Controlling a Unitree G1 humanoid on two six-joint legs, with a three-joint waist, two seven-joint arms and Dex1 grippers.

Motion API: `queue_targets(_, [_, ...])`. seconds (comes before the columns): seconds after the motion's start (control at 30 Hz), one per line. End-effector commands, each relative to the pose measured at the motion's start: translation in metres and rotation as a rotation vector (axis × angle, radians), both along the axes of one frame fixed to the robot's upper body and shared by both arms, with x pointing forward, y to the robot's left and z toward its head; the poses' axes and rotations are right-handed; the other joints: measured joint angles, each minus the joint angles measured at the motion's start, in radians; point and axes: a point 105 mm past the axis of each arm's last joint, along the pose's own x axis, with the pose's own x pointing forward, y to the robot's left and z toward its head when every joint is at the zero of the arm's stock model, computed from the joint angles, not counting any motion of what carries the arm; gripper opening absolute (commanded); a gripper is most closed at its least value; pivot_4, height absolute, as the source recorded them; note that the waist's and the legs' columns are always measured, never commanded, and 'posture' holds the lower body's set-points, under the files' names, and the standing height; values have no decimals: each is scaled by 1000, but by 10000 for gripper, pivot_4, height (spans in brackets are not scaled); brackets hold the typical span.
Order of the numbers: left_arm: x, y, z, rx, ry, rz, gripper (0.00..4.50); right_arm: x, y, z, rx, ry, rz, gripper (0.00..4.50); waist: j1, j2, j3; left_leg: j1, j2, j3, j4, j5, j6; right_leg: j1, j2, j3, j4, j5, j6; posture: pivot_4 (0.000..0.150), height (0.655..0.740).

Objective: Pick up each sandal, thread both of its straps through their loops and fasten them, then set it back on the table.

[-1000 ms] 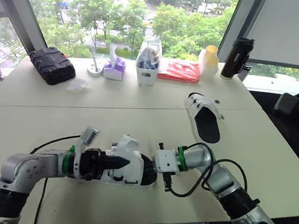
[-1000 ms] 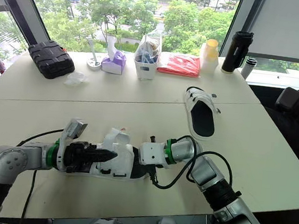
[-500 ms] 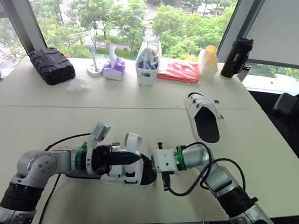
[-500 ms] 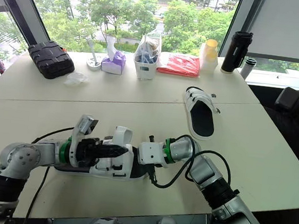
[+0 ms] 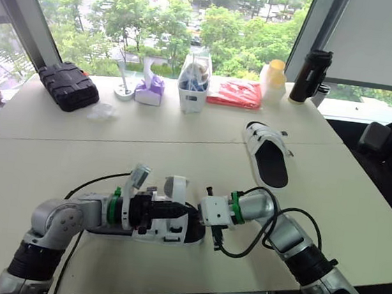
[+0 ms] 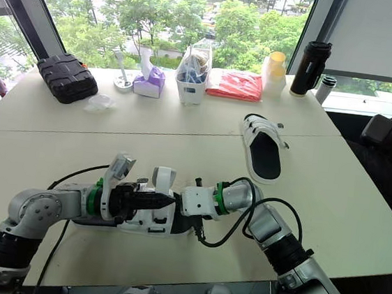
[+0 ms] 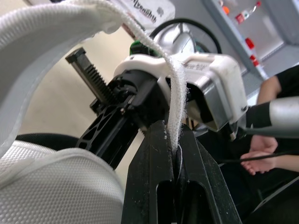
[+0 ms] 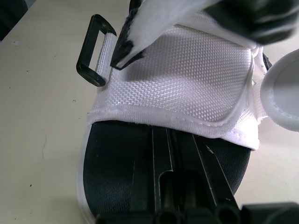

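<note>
Over the last second the left gripper (image 7: 173,135) has slid along the near sandal (image 5: 166,229) toward the right gripper (image 8: 170,135), and the white strap (image 7: 175,93) has been drawn up into an arch. The left gripper's fingers are clamped on that strap's edge. The right gripper's fingers are together, pushed into the sandal's open end. The black loop (image 8: 93,51) lies just beyond them. Best to keep the strap flat and taut and aim its tip squarely at the loop. Both forearms lie low over the table (image 5: 55,153), wrists facing each other.
</note>
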Motion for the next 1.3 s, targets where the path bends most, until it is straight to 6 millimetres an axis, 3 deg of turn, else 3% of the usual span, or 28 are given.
queue_targets(0.03, [-8, -2, -5, 18, -6, -32, 373, -7, -2, -25, -86, 55, -4, 0, 0, 0, 0, 0, 0, 0, 0, 0, 0, 0, 0, 0, 0, 0, 0, 1500, 7400])
queue_targets(0.7, [-23, -3, -22, 89, -101, -62, 373, -7, -2, -26, -90, 50, -1, 0, 1, 0, 0, 0, 0, 0, 0, 0, 0, 0, 0, 0, 0, -2, -3, 1500, 7400])
queue_targets(0.97, [-16, 0, -31, 143, -329, 3, 373, -6, -3, -26, -93, 49, -2, 0, 2, 1, -1, 0, 1, 0, -1, 0, 0, 1, 0, 0, -1, -2, -3, 1500, 7400])
queue_targets(1.3, [-19, 4, -34, 131, -468, 21, 373, -6, -4, -27, -96, 50, 1, 0, 5, 2, -1, 1, 1, 0, -1, 0, 0, 1, 0, 0, -1, -2, -3, 1500, 7400])
